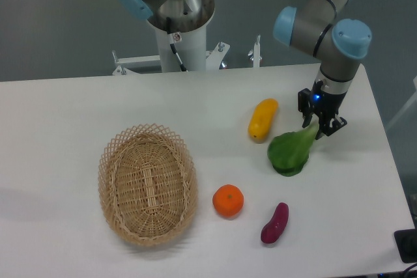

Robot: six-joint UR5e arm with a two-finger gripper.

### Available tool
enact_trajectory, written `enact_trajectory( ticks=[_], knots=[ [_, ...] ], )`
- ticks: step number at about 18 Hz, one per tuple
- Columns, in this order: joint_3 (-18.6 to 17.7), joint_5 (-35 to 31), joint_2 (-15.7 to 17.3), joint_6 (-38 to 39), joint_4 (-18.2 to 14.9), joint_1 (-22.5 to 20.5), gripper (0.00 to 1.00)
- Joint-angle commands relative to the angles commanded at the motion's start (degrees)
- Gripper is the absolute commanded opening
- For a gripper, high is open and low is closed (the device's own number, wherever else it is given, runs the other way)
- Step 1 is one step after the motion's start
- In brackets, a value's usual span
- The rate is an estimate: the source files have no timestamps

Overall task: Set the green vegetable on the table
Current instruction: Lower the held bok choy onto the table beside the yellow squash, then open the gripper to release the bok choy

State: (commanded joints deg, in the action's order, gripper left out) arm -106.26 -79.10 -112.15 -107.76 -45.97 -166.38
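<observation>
The green vegetable (290, 152) lies on the white table (78, 109) at the right, with its dark leaves toward the front and its pale stem pointing up-right. My gripper (321, 124) points down right over the stem end. Its two fingers stand on either side of the stem, and the gap between them looks wider than the stem. The leaves appear to rest on the tabletop.
A yellow oblong vegetable (262, 119) lies just left of the green one. An orange (228, 200) and a small purple sweet potato (275, 222) lie toward the front. An oval wicker basket (147, 183) stands at the front left. The arm's base (180, 24) is at the back.
</observation>
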Motion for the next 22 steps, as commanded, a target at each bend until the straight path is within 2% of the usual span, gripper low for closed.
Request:
enact_trajectory(
  ticks=[2,4,8,11,15,17,22],
  knots=[
    [0.7,0.0,0.5,0.7,-0.1,0.0,1.00],
    [3.0,0.0,0.9,3.2,-0.2,1.0,1.00],
    [7.5,-0.2,2.3,14.4,-0.4,5.9,1.00],
    [9.9,-0.4,3.7,19.2,-0.7,9.0,1.00],
    [11.8,-0.4,6.4,23.1,-1.8,9.7,1.00],
    [14.0,-0.3,7.5,23.0,-6.0,9.5,1.00],
    [23.3,-0.3,7.7,21.4,-21.3,7.0,1.00]
  ],
)
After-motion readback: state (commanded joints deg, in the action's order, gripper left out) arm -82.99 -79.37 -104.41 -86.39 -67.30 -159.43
